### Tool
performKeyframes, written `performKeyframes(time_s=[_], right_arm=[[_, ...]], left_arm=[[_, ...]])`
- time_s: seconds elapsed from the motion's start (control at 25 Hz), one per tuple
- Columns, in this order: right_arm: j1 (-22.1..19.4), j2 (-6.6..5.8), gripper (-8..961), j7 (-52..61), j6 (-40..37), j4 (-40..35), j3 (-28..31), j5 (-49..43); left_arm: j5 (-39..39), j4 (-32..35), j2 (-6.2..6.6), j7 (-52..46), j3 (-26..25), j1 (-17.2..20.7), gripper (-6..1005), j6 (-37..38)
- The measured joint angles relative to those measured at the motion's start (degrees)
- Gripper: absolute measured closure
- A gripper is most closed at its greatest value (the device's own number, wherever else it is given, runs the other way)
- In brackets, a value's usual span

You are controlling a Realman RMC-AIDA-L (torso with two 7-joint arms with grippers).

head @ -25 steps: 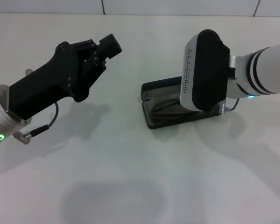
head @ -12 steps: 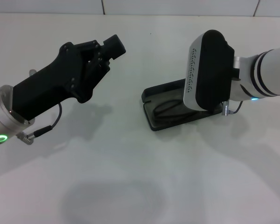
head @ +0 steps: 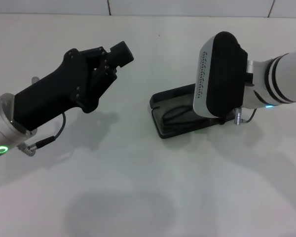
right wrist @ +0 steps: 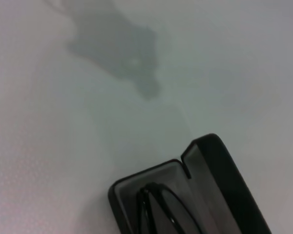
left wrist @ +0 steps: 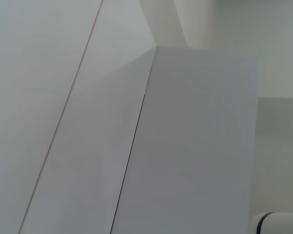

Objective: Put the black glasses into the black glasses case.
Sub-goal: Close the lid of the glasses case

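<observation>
I see the black glasses (head: 173,114) lying inside the open black glasses case (head: 160,111), thin dark frame against the grey lining, on the white tabletop (head: 138,187) right of its middle, nearer the far edge. The case's lid stands raised on the far side. My right arm's bulky wrist hangs over the case's right end and hides that part; I cannot tell how the right gripper's fingers stand. The left gripper (head: 119,53) hovers well to the left, above the tabletop, fingers drawn together, holding nothing.
</observation>
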Motion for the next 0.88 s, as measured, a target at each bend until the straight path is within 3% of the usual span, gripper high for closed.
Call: performKeyframes(time_s=[0.88], right_arm=[[-1.3, 0.0, 761, 0.43, -3.76, -4.16, -0.56, 0.58]], left_arm=[[0.03, 0.0, -0.11, 0.0, -0.11, 0.15, 960, 0.19]])
